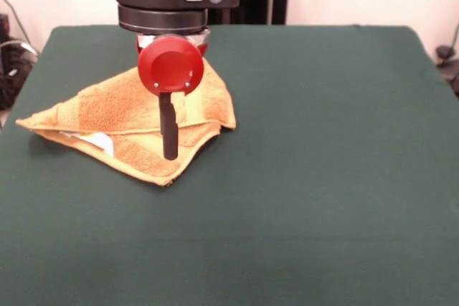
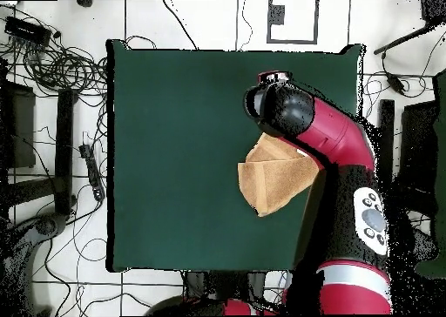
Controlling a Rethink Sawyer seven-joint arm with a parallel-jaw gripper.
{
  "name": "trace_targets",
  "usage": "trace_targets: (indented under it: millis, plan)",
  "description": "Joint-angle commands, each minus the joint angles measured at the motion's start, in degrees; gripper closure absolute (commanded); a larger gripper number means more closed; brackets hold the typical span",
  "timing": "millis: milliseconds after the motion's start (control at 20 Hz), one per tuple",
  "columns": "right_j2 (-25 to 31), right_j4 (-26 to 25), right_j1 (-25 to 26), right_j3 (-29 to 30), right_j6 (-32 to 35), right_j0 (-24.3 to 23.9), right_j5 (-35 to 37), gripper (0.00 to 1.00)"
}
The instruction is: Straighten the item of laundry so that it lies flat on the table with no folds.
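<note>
On the table (image 1: 323, 177) your towel (image 1: 115, 116) lies folded in a triangle; gripper (image 1: 170, 150) in the air in front of it, jaws unreadable; unfolding remains.

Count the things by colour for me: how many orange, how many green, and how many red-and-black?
Orange: 1, the towel, folded over on itself.
Green: 1, the table.
Red and black: 1, the robot arm, with its pincer up in the air in front of the towel.
Total: 3
</note>
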Motion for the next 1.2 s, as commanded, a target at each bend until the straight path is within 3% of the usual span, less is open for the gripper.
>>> trace_targets:
  millis: [50, 1200]
  plan:
    - [1.47, 2.81, 2.83, 7.95, 10.51, 0.80, -0.06, 0.00]
    - [0.91, 8.99, 14.19, 2.74, 13.00, 2.60, -10.35, 0.00]
